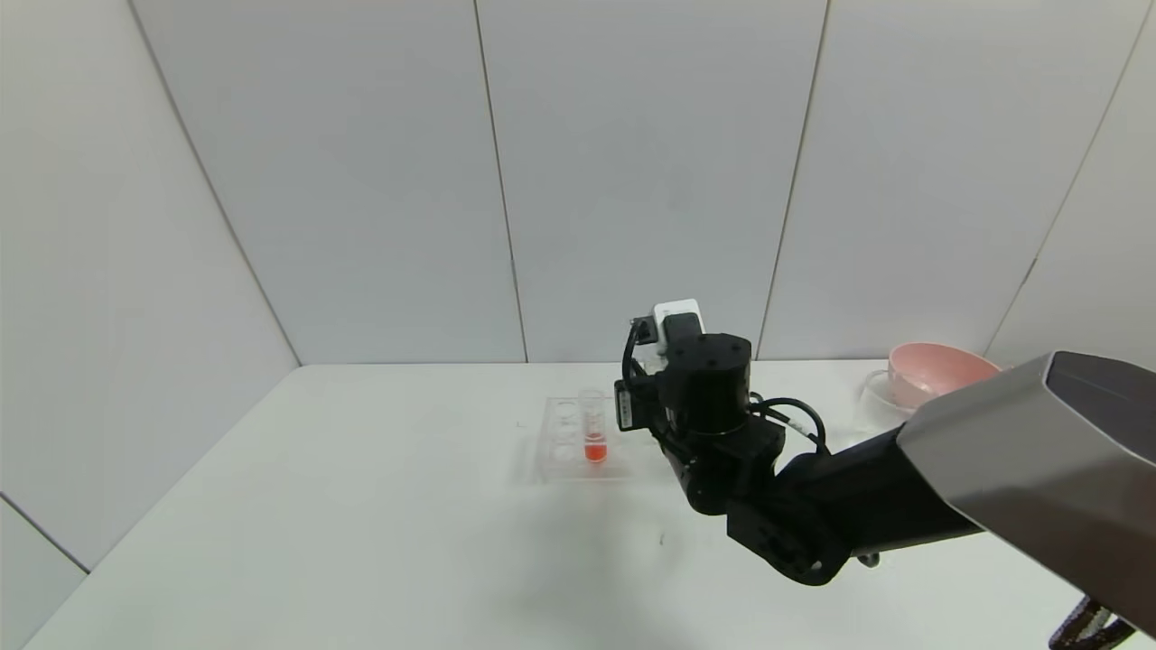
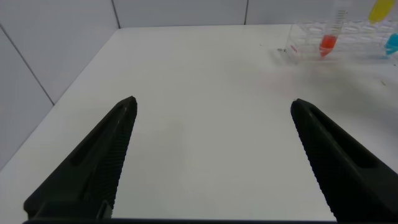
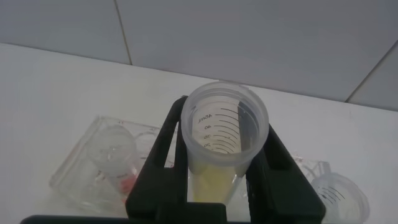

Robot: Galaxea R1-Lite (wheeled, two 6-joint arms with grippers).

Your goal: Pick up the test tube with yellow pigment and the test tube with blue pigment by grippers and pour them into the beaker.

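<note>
Your right end effector [image 3: 217,180] gripped the clear tube of yellow liquid [image 3: 224,146] at centre frame above the clear rack [image 1: 578,442]; pouring remained. Your left end effector [image 2: 214,162] stood wide over bare desk [image 2: 205,93].

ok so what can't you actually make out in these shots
- test tube with yellow pigment: head view, hidden behind the right gripper holding it; left wrist view, cut by the picture's edge.
- test tube with blue pigment: left wrist view, cut by the picture's edge; head view, behind the right arm.
- beaker: not clearly identifiable in any view.
- left gripper: outside the head view.
</note>
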